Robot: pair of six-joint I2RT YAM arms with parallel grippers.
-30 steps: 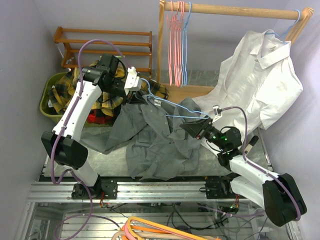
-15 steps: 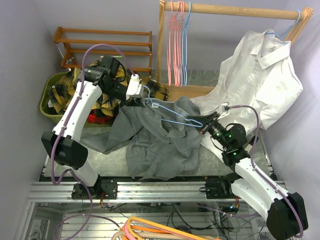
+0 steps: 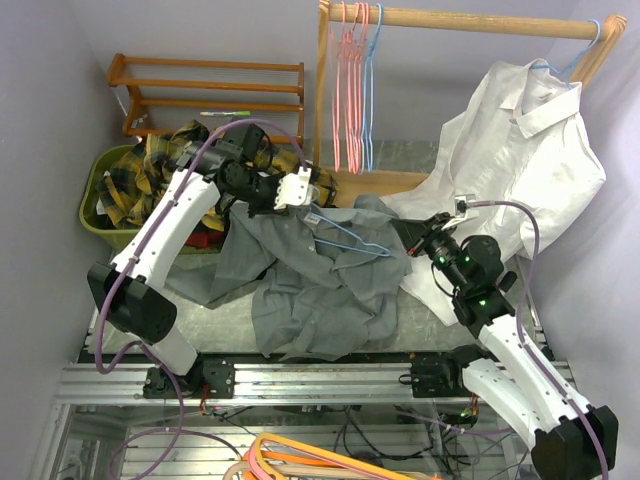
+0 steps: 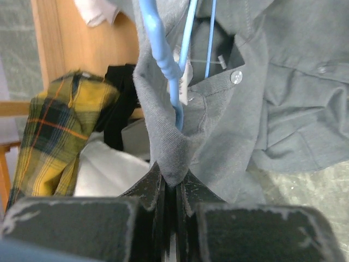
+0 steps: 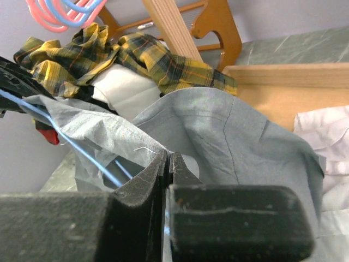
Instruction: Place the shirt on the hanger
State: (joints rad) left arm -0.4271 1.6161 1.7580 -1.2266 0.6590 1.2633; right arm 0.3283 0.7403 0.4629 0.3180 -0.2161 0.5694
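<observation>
The grey shirt (image 3: 320,290) lies crumpled on the table between the arms, its collar end lifted. The light-blue hanger (image 3: 350,238) lies across its upper part, partly under the fabric. My left gripper (image 3: 303,192) is shut on a fold of the shirt (image 4: 283,98) near the collar, where the hanger's wire (image 4: 158,43) runs down into the pinched fold. My right gripper (image 3: 408,232) is shut on the shirt's edge, beyond the hanger's other end. In the right wrist view the blue wire (image 5: 82,155) passes behind its jaws, and the shirt's edge is pinched between them.
A white shirt (image 3: 520,150) hangs at the right on a wooden rail (image 3: 470,20). Pink hangers and a blue one (image 3: 347,80) hang from the rail behind. A plaid shirt (image 3: 150,170) fills a green basket (image 3: 95,195) at the left. A wooden shelf (image 3: 210,85) stands behind it.
My left gripper has moved down and turned. My right gripper has moved right and away. The hanger's free end has shifted left and now lies lower, in the fabric.
</observation>
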